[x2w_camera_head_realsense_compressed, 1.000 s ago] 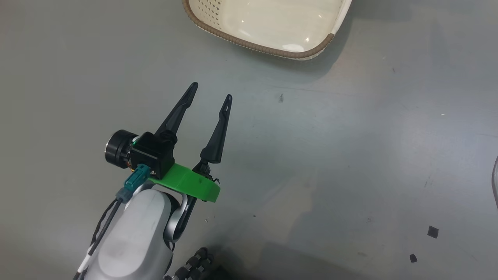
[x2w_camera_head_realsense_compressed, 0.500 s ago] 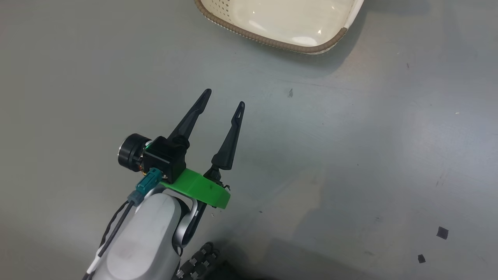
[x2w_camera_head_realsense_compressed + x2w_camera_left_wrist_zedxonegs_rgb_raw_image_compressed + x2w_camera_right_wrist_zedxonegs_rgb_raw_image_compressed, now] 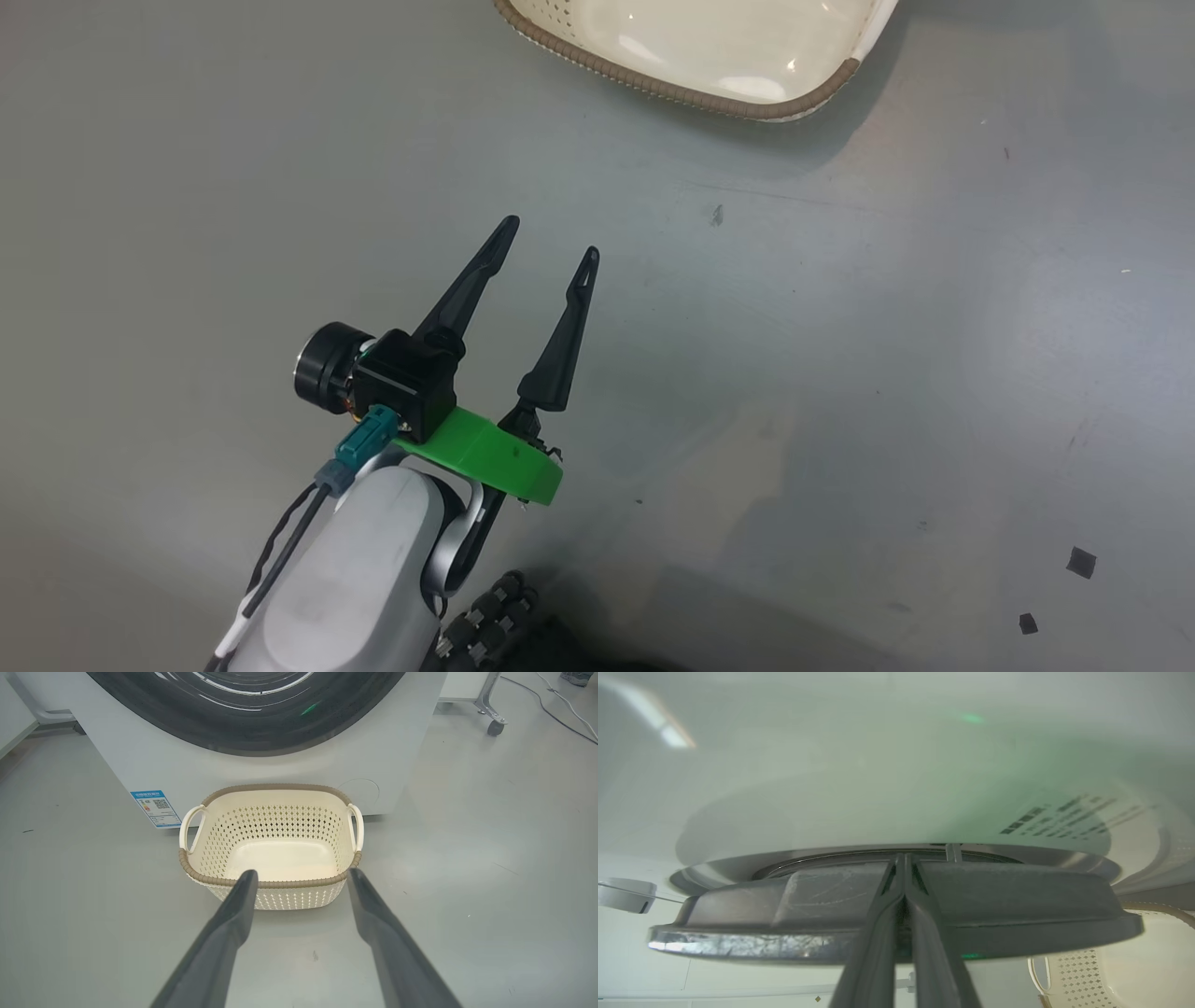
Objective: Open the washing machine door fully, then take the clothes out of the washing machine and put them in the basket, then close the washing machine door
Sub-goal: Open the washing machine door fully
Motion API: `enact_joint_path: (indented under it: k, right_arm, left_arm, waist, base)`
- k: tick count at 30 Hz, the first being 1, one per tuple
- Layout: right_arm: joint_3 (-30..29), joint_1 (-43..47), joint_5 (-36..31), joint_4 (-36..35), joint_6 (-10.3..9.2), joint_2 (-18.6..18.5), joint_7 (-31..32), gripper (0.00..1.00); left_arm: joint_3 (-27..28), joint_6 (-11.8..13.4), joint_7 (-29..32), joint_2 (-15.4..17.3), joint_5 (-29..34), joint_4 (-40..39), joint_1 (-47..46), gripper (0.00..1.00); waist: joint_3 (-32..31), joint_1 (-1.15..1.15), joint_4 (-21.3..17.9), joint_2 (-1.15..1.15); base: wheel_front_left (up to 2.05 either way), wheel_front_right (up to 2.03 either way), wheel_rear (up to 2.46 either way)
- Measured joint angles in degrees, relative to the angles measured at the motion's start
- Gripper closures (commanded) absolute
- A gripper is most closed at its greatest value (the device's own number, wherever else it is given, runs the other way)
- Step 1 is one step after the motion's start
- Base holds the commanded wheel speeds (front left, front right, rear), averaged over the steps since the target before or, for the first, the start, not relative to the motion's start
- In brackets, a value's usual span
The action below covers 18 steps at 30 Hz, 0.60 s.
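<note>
Hovering over the grey floor (image 3: pixel 840 373) in the lower left of the head view, the left tool (image 3: pixel 549 237) has its 2 dark fingers spread wide apart with nothing between them — it holds nothing. A green mount (image 3: pixel 495 459) sits at the base of the fingers, on the pale forearm (image 3: pixel 350 569). The basket (image 3: pixel 653 87) lies at the top edge of that frame, right of centre, well apart from the fingertips; its near brown rim and part of its glossy cream bottom are in frame.

In the left wrist view the basket (image 3: pixel 275 819) stands upright on the floor at the centre of the frame, just in front of the washing machine (image 3: pixel 280 772), a handle loop at each side. The open fingers (image 3: pixel 233 924) rise from the bottom edge toward its near wall. Across the top runs the glossy black rim of the washing machine door (image 3: pixel 243 728), and a blue sticker (image 3: pixel 155 808) sits on the white front at the left.

The right wrist view shows the right tool (image 3: pixel 903 859) with its 2 fingers pressed together — closed, nothing visible between them. Their tips reach the dark rim of the door (image 3: pixel 1017 914), which crosses the middle of the frame with the machine's glossy white front above it; whether they touch it I cannot tell. A corner of the basket (image 3: pixel 1069 970) shows at the lower right.
</note>
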Motion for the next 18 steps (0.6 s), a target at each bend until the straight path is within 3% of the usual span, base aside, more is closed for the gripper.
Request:
enact_joint_path:
  k: [18]
  right_arm:
    - [-2.36, -3.06, 1.96, 4.72, 0.0, -0.69, 3.52, 1.0]
  left_arm:
    - [-0.8, 1.03, 0.0, -0.01, -0.67, 0.04, -0.97, 0.0]
  waist:
    - [-0.08, 0.0, 0.64, 0.0]
  base:
    - [0.0, 0.0, 0.0]
